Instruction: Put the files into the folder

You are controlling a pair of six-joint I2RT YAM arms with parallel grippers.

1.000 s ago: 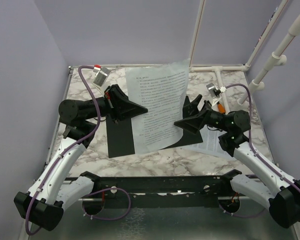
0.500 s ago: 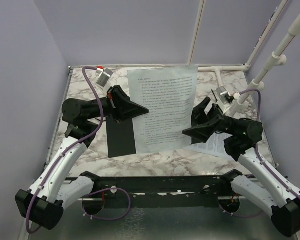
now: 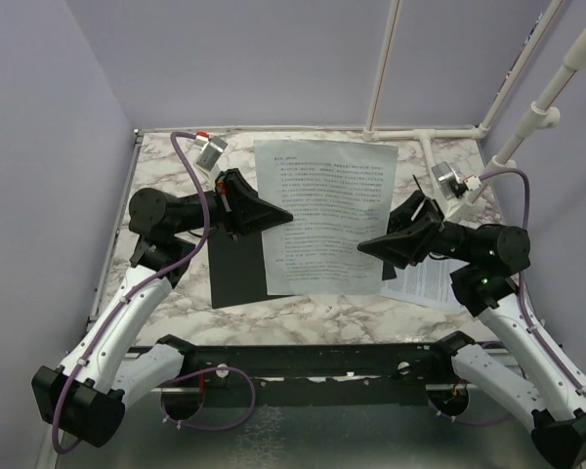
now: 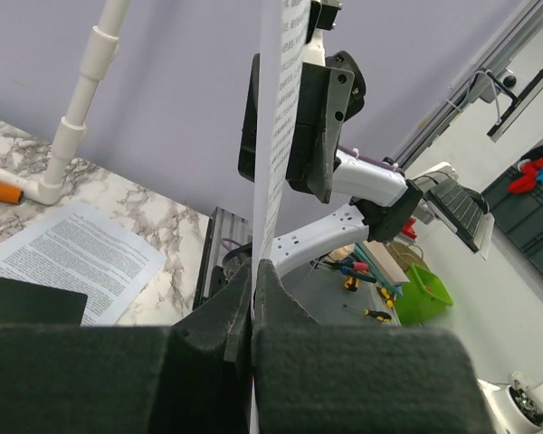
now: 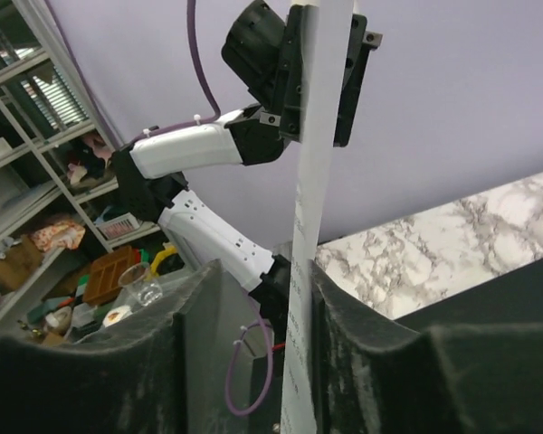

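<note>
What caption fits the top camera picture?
Left claw pinches a printed sheet; right claw brackets its other edge, over the black folder.

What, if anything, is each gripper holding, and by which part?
The left gripper pinches the raised printed sheet by its left edge. The right gripper straddles its right edge with open jaws, not yet gripping.

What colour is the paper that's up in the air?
The sheet is white with small black print, clearest in the top view.

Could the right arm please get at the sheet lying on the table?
Probably not yet: the right gripper straddles the raised sheet, though the lying sheet is close by.
</note>
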